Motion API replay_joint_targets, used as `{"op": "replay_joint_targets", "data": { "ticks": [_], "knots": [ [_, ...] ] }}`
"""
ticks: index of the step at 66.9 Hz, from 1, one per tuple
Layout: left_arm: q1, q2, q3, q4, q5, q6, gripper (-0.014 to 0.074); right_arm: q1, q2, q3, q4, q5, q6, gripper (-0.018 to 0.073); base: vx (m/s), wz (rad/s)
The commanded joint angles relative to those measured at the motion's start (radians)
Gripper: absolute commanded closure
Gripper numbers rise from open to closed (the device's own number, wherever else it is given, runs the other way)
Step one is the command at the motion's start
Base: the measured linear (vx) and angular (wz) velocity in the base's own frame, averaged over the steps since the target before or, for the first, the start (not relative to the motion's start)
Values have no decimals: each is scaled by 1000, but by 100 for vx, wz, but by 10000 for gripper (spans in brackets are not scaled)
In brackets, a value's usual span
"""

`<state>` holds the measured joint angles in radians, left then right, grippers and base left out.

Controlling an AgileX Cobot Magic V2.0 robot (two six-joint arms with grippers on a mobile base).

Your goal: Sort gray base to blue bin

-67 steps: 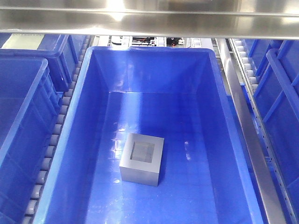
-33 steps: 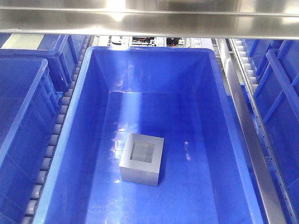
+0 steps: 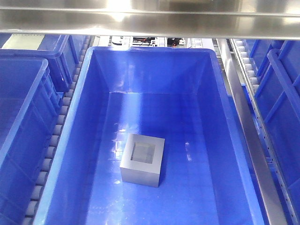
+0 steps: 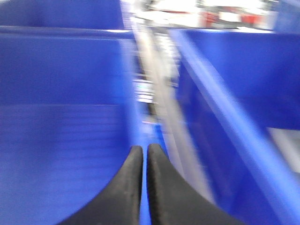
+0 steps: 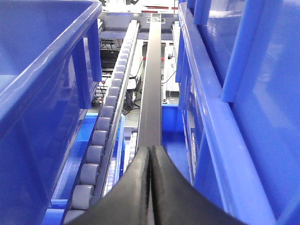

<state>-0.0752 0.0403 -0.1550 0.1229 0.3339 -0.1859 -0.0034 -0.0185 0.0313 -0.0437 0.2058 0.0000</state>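
Observation:
The gray base (image 3: pixel 142 160) lies on the floor of the large blue bin (image 3: pixel 89 98) in the front view, left of the floor's middle, its square recess facing up. Neither gripper shows in that view. In the blurred left wrist view my left gripper (image 4: pixel 144 149) is shut with nothing between its black fingers, over the rim between two blue totes. In the right wrist view my right gripper (image 5: pixel 151 149) is shut and empty above a dark metal rail (image 5: pixel 152 84) between totes. The base is out of both wrist views.
More blue totes stand left (image 3: pixel 23 103) and right (image 3: pixel 281 93) of the bin. Gray roller tracks (image 3: pixel 56 136) run between them, and a steel beam (image 3: pixel 150 18) crosses overhead. Rollers (image 5: pixel 101 140) run left of the right gripper, and a tote wall (image 5: pixel 225 117) rises to its right.

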Motion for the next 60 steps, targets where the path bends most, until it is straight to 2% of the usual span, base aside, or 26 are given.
{"op": "replay_joint_targets", "data": {
  "ticks": [1, 7, 12, 16, 27, 39, 48, 60],
  "knots": [
    [81, -31, 31, -15, -89, -6, 605, -2, -7, 6, -9, -80, -12, 564, 0, 0],
    [126, -73, 105, -22, -132, -6, 605, -2, -7, 6, -9, -79, -12, 564, 0, 0],
    [134, -69, 178, -22, -234, -6, 605, -2, -7, 6, -9, -79, -12, 564, 0, 0],
    [133, -69, 171, -21, -206, -3, 605, -2, -7, 6, -9, -80, -12, 564, 0, 0],
    [133, -69, 172, -27, -218, 34, 605, -2, -7, 6, -9, -81, -12, 564, 0, 0],
    [133, -69, 172, -110, -218, 117, 605, -2, -7, 6, -9, -81, -12, 564, 0, 0],
    [130, -69, 172, -88, -239, 119, 605, -2, -7, 6, -9, -81, -12, 564, 0, 0],
    [86, -69, 172, -67, -283, 119, 605, -2, -7, 6, -9, -80, -12, 564, 0, 0]
  ]
}}
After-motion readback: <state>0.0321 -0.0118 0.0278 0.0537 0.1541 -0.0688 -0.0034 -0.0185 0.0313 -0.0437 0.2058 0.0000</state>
